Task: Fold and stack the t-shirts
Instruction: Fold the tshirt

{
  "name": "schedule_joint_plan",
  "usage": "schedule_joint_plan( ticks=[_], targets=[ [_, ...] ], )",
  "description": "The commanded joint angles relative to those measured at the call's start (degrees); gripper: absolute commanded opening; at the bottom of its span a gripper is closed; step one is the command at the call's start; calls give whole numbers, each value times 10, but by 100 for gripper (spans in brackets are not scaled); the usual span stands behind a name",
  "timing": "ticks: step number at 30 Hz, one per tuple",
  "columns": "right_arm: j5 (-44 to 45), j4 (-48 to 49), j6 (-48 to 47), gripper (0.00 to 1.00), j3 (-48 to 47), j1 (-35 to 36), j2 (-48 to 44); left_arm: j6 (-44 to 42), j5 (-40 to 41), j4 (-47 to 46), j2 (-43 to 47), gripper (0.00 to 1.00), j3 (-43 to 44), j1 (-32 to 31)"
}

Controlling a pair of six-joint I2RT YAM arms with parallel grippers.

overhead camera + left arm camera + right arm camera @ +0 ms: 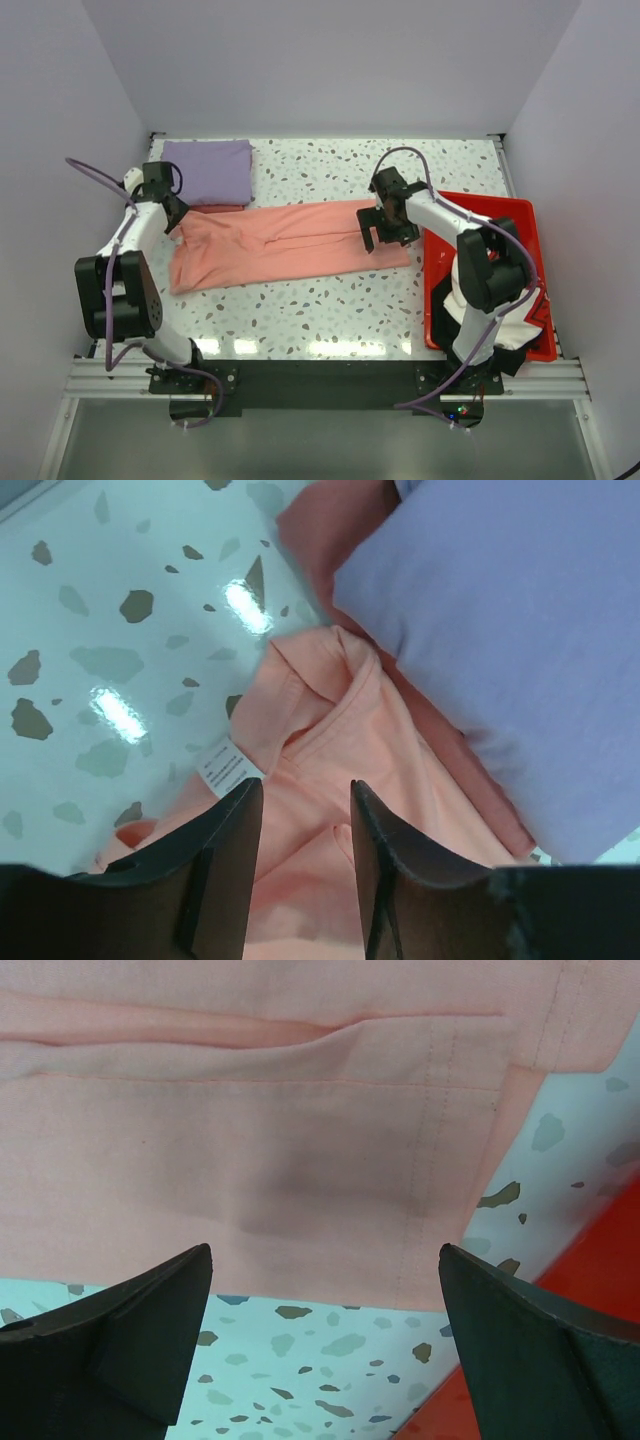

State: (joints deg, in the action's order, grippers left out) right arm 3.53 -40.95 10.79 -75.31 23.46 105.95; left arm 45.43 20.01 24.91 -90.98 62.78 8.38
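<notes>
A salmon-pink t-shirt (280, 245) lies stretched out in a long band across the middle of the table. My left gripper (178, 222) is at its left end, over the collar. In the left wrist view its fingers (305, 790) stand a little apart, with the pink cloth (330, 730) and its white label (228, 767) just below them. My right gripper (385, 235) hovers wide open over the shirt's right end. In the right wrist view the hem (250, 1160) lies just beyond the fingertips (325, 1260). A folded lavender t-shirt (208, 170) (500, 630) rests at the back left.
A red tray (500, 205) (590, 1290) stands at the right edge, holding white cloth (520, 325) and something black (445, 295) behind the right arm. A darker reddish strip of cloth (215, 208) shows under the lavender shirt's near edge.
</notes>
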Motion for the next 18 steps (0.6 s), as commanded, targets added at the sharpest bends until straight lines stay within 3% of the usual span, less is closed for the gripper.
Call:
schedule_joint_plan(
  ticks=[1,3,4,6,7,11,13,16,18],
  targets=[
    [13,-10,-8,99,-12,1,-40,12,6,5,19,47,10,24],
    [14,-11,-9,99,-9,1,-44,4,-10,-2,40,59,2,28],
    [14,-9,-8,99,-8,1,-46,-7,-52,-14,49,69,-5,27],
    [12,-6,-7,99,-6,1,-44,-39,-103,-49,77,81,-36,27],
    [11,-4,-6,99,-6,1,-44,-50,-170,-59,85,84,-49,27],
    [9,-3,-7,99,-3,1,-38,-89,-282,-110,143,93,-121,11],
    [10,-4,-8,99,-5,1,-35,-87,-297,-117,155,100,-153,-21],
    [8,-4,-9,99,-8,1,-29,-87,-253,-121,148,100,-151,-95],
    [6,-4,-9,99,-6,0,-30,-82,-245,-120,125,100,-146,-102]
  ],
)
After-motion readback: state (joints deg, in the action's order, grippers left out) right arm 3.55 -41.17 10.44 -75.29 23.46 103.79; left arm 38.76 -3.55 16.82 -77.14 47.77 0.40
